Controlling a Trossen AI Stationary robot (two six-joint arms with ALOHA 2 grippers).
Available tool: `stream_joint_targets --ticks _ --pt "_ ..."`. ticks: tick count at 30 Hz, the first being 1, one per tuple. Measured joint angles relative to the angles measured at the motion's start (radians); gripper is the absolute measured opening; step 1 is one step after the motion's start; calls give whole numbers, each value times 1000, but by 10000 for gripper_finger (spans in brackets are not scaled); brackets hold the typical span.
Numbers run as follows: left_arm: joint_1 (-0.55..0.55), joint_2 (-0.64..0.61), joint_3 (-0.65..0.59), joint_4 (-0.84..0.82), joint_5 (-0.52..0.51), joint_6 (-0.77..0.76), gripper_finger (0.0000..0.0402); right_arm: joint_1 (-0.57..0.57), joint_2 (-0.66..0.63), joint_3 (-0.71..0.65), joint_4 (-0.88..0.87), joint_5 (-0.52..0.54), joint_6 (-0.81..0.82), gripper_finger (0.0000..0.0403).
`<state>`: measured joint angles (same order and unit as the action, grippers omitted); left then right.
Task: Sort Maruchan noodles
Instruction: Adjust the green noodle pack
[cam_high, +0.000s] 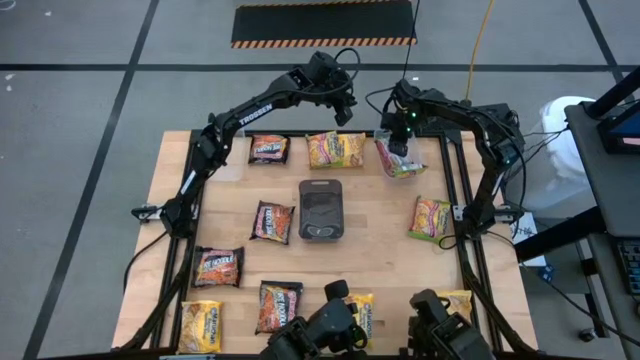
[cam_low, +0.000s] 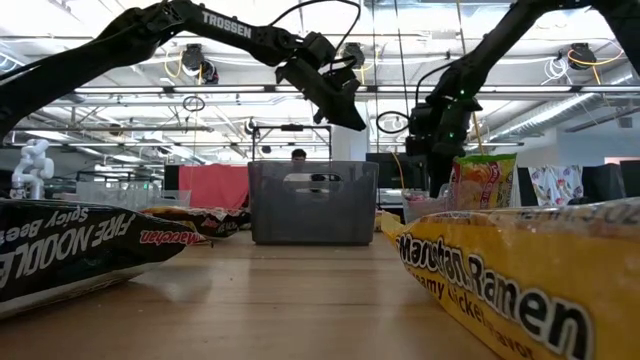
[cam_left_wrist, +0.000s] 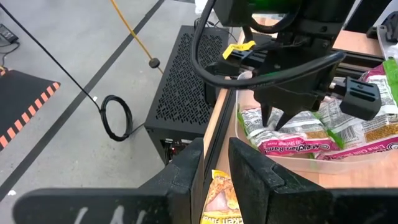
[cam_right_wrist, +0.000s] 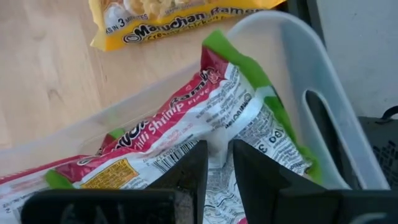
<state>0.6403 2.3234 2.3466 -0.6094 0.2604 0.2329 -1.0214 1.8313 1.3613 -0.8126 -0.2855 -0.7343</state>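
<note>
Dropping a green-edged packet (cam_right_wrist: 217, 118) into the clear tub (cam_right_wrist: 323, 81) at the table's far right corner. Right gripper (cam_right_wrist: 217, 163) right over the tub, fingers (cam_right_wrist: 186, 171) only a narrow gap apart, tips at the middle of the packet, not yet closed on it. Best to close only once the tips are down on the packet. Left gripper (cam_left_wrist: 214, 171) hanging nearby in the air, fingers a little apart, nothing between them. More packets (cam_high: 218, 266) lying on the table (cam_high: 385, 260).
</note>
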Motion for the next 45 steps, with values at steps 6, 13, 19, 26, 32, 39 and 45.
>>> stream_joint_targets --ticks 6,13,19,26,32,39,45 --pt "0 0 0 0 0 0 83 0 0 0 42 23 -24 54" --pt "0 0 0 0 0 -1 83 0 0 -18 28 24 -66 3" --pt "0 0 0 0 0 -3 83 0 -5 -24 8 27 -67 0" --pt "-3 0 0 0 0 -6 83 0 -59 -24 3 27 -64 0" --pt "-3 0 0 0 0 -2 83 0 -122 -25 -47 31 -38 0" --pt "-3 0 0 0 0 -1 83 0 -207 -25 -85 30 12 0" --pt "-4 0 0 9 0 -1 83 0 -268 -25 -108 60 18 0"
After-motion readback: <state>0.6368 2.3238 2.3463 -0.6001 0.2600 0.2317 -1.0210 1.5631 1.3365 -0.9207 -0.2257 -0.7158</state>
